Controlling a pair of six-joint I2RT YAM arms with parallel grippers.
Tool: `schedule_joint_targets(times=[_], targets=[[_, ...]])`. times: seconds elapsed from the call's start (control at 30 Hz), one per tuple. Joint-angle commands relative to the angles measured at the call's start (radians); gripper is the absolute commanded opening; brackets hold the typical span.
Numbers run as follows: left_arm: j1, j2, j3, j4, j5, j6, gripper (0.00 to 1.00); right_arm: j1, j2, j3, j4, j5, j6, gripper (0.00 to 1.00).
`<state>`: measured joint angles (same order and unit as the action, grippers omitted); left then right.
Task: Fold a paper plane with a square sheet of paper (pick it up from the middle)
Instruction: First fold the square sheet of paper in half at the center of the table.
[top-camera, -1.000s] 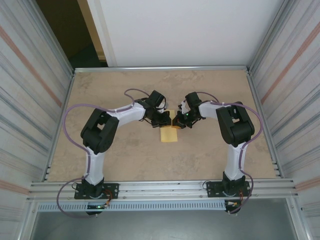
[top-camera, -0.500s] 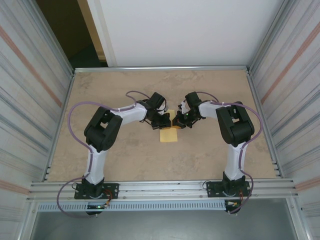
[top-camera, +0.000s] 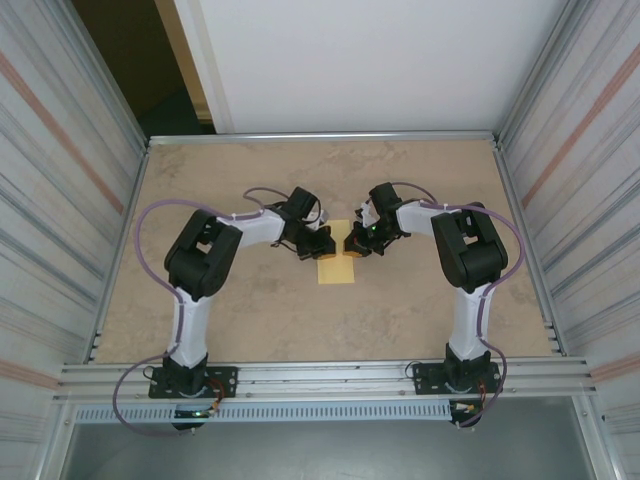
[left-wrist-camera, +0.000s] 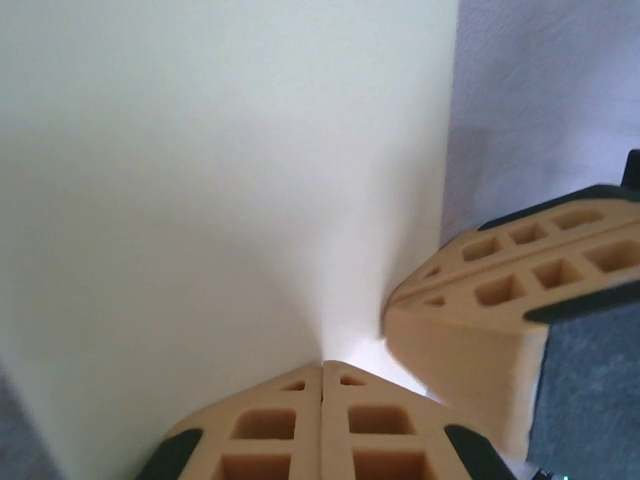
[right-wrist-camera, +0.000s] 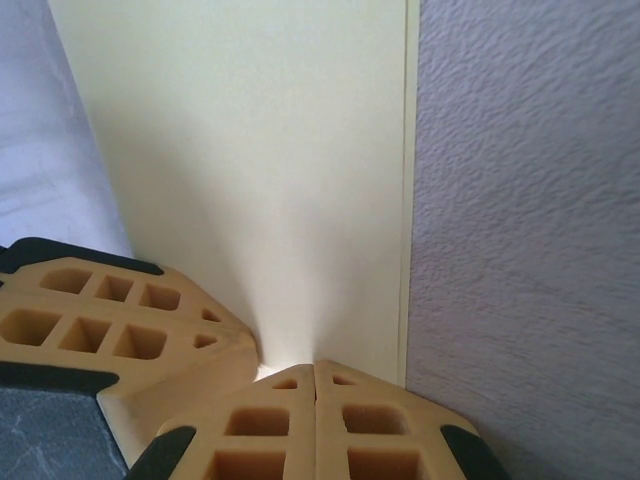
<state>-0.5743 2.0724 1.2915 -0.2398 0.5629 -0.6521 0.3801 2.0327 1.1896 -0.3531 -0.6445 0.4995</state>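
The table (top-camera: 229, 349) is a tan, mottled board inside metal-framed walls. On it, the left arm (top-camera: 205, 262) and right arm (top-camera: 468, 250) both bend inward, and their wrists meet near the middle.

The paper (top-camera: 337, 270) lies flat at the table's centre. From above it is a pale yellow strip, longer than it is wide. Its far end shows beyond the two grippers and the rest runs toward the near edge. In the right wrist view a second layer edge runs along the paper's right side, so it is folded.

The left gripper (top-camera: 322, 246) has its jaws pressed together. In the left wrist view the paper (left-wrist-camera: 220, 200) lies flat under its tips (left-wrist-camera: 322, 365). The right gripper (top-camera: 352, 244) is pinched together on the paper (right-wrist-camera: 280, 170) just beside it (right-wrist-camera: 315, 363). The two grippers' tan fingers almost touch.
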Motion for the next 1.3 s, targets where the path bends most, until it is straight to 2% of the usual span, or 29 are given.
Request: schedule_joint_targets(times=[0.0,0.27,0.43,0.67,0.83,1.1,1.27], targets=[[0.048,-0.049,-0.079,-0.076,-0.022,0.065,0.07,-0.006,0.143,-0.085,-0.146,0.36,-0.034,0.0],[0.135,-0.153,-0.153,-0.091,-0.006,0.126,0.07,-0.017,0.142,-0.091,-0.145,0.364,-0.039,0.0],[0.111,-0.22,-0.159,0.043,0.061,0.078,0.07,-0.015,0.142,-0.082,-0.145,0.354,-0.036,0.0],[0.017,-0.083,-0.096,0.203,0.109,-0.029,0.08,-0.015,0.144,-0.082,-0.146,0.353,-0.035,0.0],[0.003,-0.011,-0.058,0.248,0.115,-0.078,0.08,-0.015,0.141,-0.087,-0.146,0.353,-0.036,0.0],[0.084,-0.001,-0.152,0.247,0.078,-0.057,0.08,-0.021,0.14,-0.091,-0.146,0.349,-0.038,0.0],[0.144,-0.041,-0.192,0.153,0.023,0.031,0.08,-0.024,0.144,-0.088,-0.146,0.351,-0.04,0.0]])
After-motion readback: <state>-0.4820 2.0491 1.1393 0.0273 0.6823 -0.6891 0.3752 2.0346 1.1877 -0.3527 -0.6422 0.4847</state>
